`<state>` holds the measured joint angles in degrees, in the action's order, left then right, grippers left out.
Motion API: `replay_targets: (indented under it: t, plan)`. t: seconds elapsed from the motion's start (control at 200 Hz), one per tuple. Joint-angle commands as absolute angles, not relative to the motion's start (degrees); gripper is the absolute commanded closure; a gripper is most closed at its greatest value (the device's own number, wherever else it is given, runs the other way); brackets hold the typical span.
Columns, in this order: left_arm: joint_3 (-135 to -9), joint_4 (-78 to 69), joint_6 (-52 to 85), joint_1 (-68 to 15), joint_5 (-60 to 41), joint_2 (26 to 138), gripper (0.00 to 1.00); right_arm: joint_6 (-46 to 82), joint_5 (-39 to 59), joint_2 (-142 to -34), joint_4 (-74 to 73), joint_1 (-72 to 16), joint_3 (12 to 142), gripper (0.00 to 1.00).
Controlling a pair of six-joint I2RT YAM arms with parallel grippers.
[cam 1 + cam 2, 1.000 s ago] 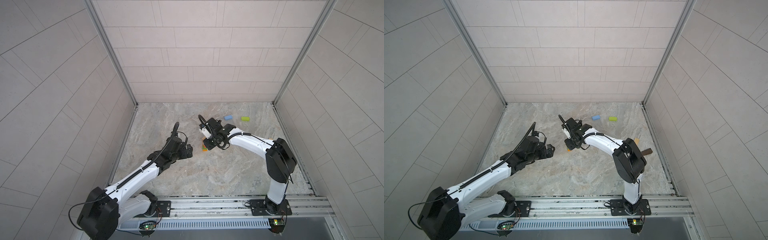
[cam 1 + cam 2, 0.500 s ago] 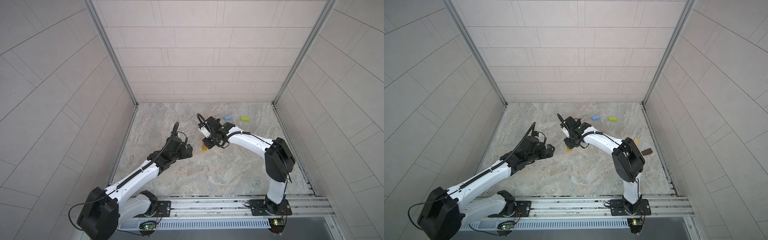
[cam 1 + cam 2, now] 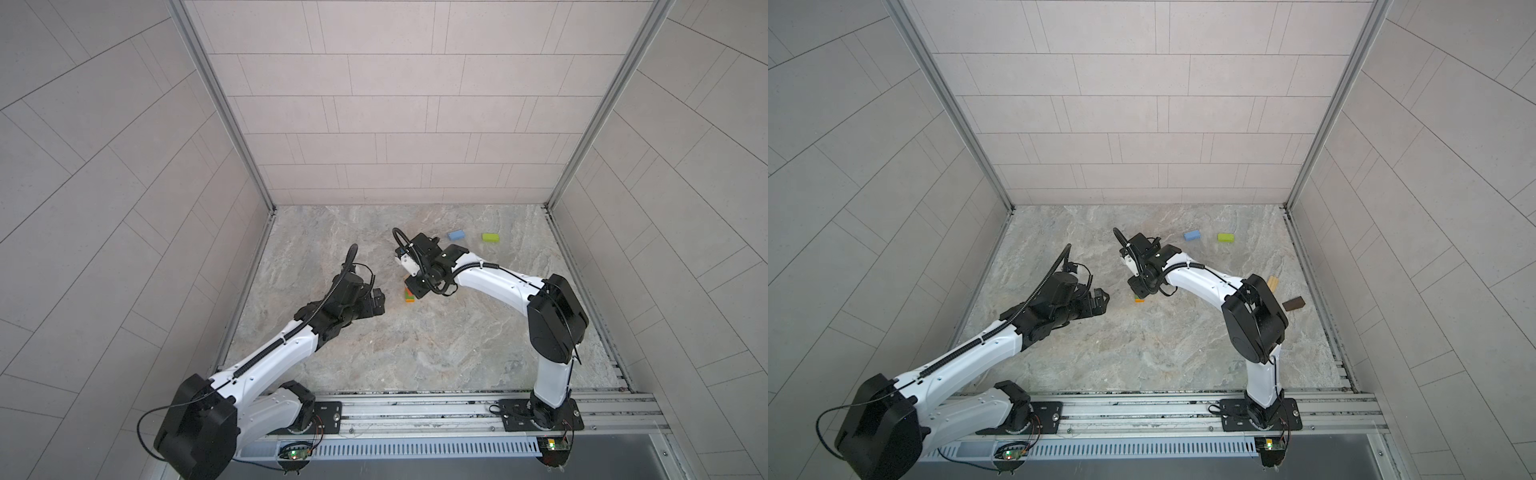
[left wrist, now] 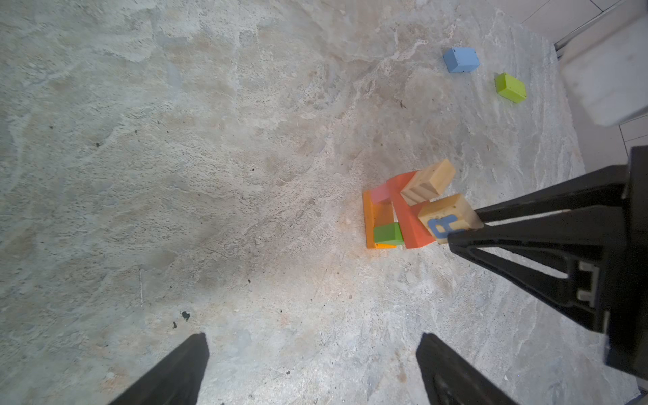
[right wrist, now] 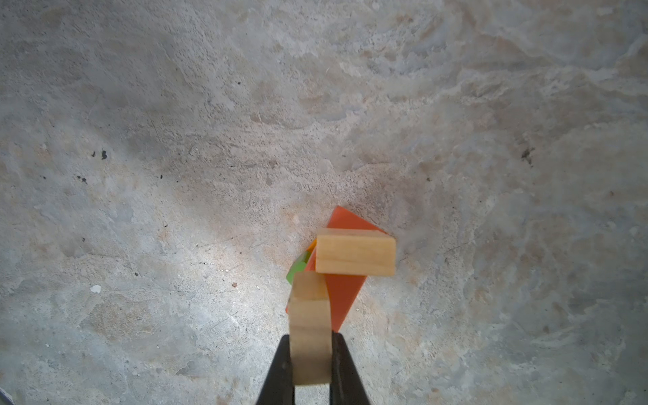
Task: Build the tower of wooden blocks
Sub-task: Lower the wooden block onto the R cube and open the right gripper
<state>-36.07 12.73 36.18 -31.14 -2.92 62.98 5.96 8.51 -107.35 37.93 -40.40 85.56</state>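
The tower (image 4: 385, 224) is a low, loose stack: an orange base, a pink block and a green block (image 4: 387, 234), with a red-orange plank (image 4: 408, 221) leaning across them. A plain tan block (image 4: 428, 181) lies on the plank's top. My right gripper (image 5: 310, 345) is shut on a tan lettered cube (image 5: 310, 315) with a blue letter (image 4: 442, 224), held against the plank beside the plain tan block (image 5: 355, 255). In both top views the right gripper (image 3: 417, 286) hangs over the tower (image 3: 409, 296). My left gripper (image 4: 312, 347) is open, with nothing between its fingers, left of the tower (image 3: 1139, 300).
A blue block (image 3: 456, 235) and a lime block (image 3: 490, 237) lie apart near the back wall. A tan block (image 3: 1272, 283) and a dark brown block (image 3: 1293, 304) lie by the right wall, behind the right arm's elbow. Tiled walls close in three sides.
The right gripper has shifted slightly to the left with the lettered cube, staying over the stack. The left arm has not moved.
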Motion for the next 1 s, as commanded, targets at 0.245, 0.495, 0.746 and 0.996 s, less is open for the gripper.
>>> replay_targets:
  t: [0.245, 0.495, 0.746, 0.996]
  plan:
    - [-35.35, 12.88, 35.77, -30.80, -2.41, 61.88, 0.01, 4.57, 6.50, -108.71, 39.02, -40.78, 85.87, 0.92]
    - [-35.33, 12.76, 35.86, -30.75, -2.46, 61.91, 0.01, 4.63, 6.85, -109.07, 38.76, -40.83, 85.88, 0.92]
    - [-35.17, 12.70, 35.86, -30.68, -2.45, 61.83, 0.01, 4.92, 6.76, -109.20, 37.99, -40.79, 85.78, 0.92]
    - [-35.16, 12.57, 35.86, -30.67, -2.49, 61.96, 0.01, 5.02, 6.02, -109.13, 37.86, -40.73, 85.78, 0.82]
